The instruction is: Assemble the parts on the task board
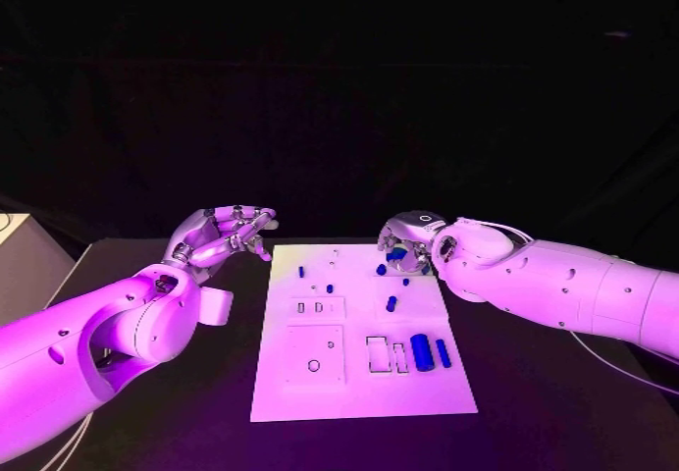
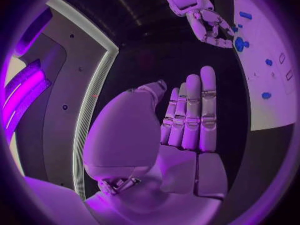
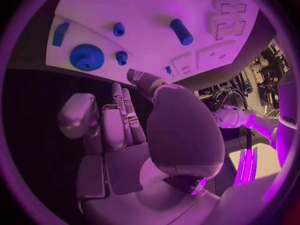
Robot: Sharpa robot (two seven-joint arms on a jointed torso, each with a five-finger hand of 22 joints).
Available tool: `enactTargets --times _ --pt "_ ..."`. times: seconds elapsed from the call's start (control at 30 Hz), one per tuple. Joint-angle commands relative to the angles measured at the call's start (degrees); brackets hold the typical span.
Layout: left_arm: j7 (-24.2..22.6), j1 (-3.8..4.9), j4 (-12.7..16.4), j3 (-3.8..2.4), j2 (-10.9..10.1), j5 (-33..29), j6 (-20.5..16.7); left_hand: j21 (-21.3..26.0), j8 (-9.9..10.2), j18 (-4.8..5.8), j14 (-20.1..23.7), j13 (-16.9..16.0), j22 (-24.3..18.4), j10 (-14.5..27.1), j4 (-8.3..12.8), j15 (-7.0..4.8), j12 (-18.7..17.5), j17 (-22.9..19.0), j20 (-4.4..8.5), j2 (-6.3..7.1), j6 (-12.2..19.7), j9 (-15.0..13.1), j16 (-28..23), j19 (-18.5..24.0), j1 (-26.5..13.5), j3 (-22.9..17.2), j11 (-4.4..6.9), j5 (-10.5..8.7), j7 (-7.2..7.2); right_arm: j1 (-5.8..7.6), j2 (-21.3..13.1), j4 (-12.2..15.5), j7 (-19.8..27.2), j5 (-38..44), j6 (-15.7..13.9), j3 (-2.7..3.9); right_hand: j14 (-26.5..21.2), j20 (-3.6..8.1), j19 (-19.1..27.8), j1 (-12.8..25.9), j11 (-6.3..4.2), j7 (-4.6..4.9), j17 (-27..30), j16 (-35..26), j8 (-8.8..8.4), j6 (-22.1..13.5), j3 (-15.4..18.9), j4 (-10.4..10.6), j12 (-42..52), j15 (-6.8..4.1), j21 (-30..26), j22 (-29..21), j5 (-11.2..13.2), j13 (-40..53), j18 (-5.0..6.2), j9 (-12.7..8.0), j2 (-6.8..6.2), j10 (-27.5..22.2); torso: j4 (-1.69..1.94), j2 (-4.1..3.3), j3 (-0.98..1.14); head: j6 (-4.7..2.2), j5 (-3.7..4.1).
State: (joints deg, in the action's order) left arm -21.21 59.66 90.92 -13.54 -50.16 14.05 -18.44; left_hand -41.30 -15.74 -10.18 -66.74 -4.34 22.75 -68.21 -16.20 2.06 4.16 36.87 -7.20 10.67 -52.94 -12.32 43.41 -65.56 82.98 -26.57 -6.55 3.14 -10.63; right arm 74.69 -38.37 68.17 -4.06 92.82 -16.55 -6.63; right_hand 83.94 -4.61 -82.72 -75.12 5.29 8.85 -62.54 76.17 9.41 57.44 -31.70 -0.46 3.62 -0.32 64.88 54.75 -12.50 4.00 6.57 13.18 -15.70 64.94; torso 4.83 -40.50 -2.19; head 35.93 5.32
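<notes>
1. While I watch through the head camera, the task board (image 1: 361,334) lies in the middle of the black table (image 1: 566,402). My left hand (image 1: 221,236) hangs just off the board's far left corner, fingers curled loosely, holding nothing. My right hand (image 1: 412,243) hovers over the board's far right corner, above a blue gear (image 1: 397,254) that it partly hides. Two long blue parts (image 1: 430,351) lie side by side near the board's right edge, a short blue cylinder (image 1: 391,304) lies nearer the middle, and small blue pegs (image 1: 329,288) dot the far half.

2. From the left wrist camera, I see my left hand's (image 2: 187,120) fingers (image 2: 207,110) straight and pressed side by side, the palm bare. Beyond them the right hand (image 2: 209,25) reaches down beside the gear (image 2: 239,44), fingertips near it; I cannot tell whether they touch.

3. From the right wrist camera, my right hand (image 3: 134,130) has two fingers (image 3: 119,120) curled in and the others straighter, and is empty, short of the board's (image 3: 150,10) edge. The gear (image 3: 87,57) lies flat on the board near that edge, with two small pegs (image 3: 119,29) and the short cylinder (image 3: 181,32) further in.
</notes>
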Motion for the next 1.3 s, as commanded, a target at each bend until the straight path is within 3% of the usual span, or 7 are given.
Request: enactTargets --times 0.03,0.63,0.93,1.3 --pt "-0.06 0.03 0.43 -0.19 -0.13 0.66 1.29 -0.4 0.35 -0.13 0.37 -0.05 0.19 -0.22 0.13 0.08 -0.32 0.1 0.08 0.6 -0.04 -0.08 0.3 0.47 -0.14 -0.33 0.02 -0.08 0.08 -0.01 0.31 -0.44 -2.14 3.6 1.87 0.03 1.83 -0.54 0.03 -0.22 0.03 -0.04 -0.07 0.42 -0.32 -0.39 0.57 -0.06 -0.13 0.32 0.14 0.04 0.39 0.08 -0.59 0.09 -0.37 -0.44 0.22 -0.72 0.01 -0.2 0.37" --pt "0.09 0.03 0.96 -0.65 -0.67 0.8 1.47 -0.95 0.45 -0.14 0.46 -0.04 0.58 -0.08 0.07 0.13 -0.35 0.25 0.03 0.69 0.08 -0.14 0.52 0.82 -0.33 -0.32 -0.04 -0.08 0.01 -0.47 1.63 -2.06 -2.39 3.89 3.66 -0.03 1.76 -0.65 0.17 -0.49 0.12 0.02 -0.23 0.71 -0.31 -0.27 1.18 0.12 -0.1 0.41 0.16 0.05 0.36 0.15 -0.54 0.27 -0.08 -0.98 0.78 -1.85 -0.03 -0.29 0.74" --pt "0.15 0.03 0.83 -0.73 -0.77 0.84 1.46 -1.01 0.46 -0.14 0.48 -0.04 0.62 -0.06 0.08 0.13 -0.35 0.26 0.02 0.7 0.09 -0.15 0.54 0.86 -0.34 -0.32 -0.05 -0.08 0.0 -0.61 1.96 -2.17 -2.31 3.79 4.11 -0.04 1.67 -0.76 0.26 -0.81 0.14 0.07 -0.32 1.03 -0.01 0.44 1.31 0.59 0.16 0.46 0.47 0.45 -0.13 0.39 -0.54 0.64 0.7 -0.6 0.95 -2.44 -0.19 -0.43 1.08" --pt "0.28 0.03 0.76 -0.75 -0.83 0.87 1.55 -1.35 0.5 -0.15 0.56 -0.05 0.86 0.01 0.13 0.15 -0.35 0.34 -0.01 0.68 0.13 -0.2 0.65 1.09 -0.3 -0.4 -0.08 -0.09 -0.02 -0.67 2.07 -2.42 -2.22 3.61 3.67 -0.04 1.63 -0.77 0.31 -0.74 -0.05 0.01 -0.73 1.69 0.72 2.04 -0.04 1.8 0.41 0.35 1.24 1.49 -1.08 0.83 -0.6 1.4 1.87 1.36 1.1 -2.93 -0.17 -0.57 1.19"
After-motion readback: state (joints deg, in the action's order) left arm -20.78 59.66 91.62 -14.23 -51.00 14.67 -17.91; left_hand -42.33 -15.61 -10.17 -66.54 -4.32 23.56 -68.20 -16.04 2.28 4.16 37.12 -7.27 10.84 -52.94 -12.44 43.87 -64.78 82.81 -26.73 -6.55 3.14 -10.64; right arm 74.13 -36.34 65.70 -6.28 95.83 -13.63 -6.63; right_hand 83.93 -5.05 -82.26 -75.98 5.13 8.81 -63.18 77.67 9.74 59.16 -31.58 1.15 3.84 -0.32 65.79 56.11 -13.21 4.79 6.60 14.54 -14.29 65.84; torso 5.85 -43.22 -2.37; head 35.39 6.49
